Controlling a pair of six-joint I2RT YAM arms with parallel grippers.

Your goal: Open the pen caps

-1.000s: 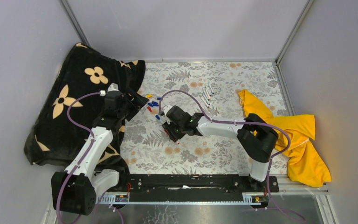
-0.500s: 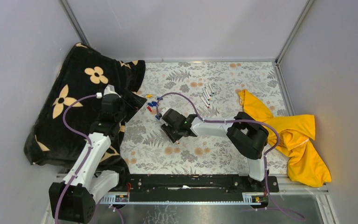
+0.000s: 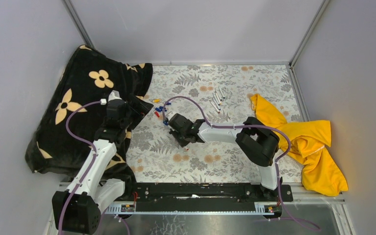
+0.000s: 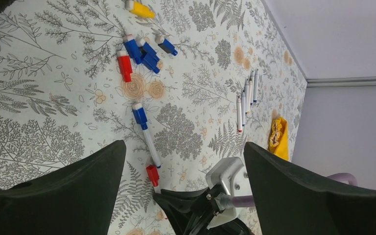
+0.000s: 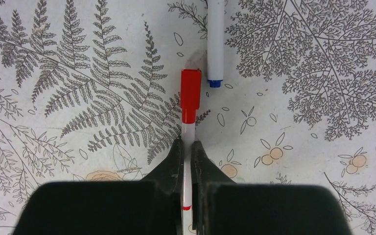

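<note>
My right gripper is shut on the white barrel of a red-capped pen that lies on the floral cloth. Its red cap sticks out past the fingertips and is still on the pen. A blue-capped pen lies just beyond it, cap on. My left gripper is open and empty, and hovers left of the right gripper, apart from the pens. Loose pen caps in blue, red and one yellow lie together farther back. Several uncapped pens lie in a row.
A black blanket with cream flowers is piled along the left side, under my left arm. A yellow cloth lies crumpled at the right. Grey walls close in the back and sides.
My right gripper has slid a little left and closed on the red-capped pen's barrel. My left gripper drew slightly back toward the blanket and stayed open.
</note>
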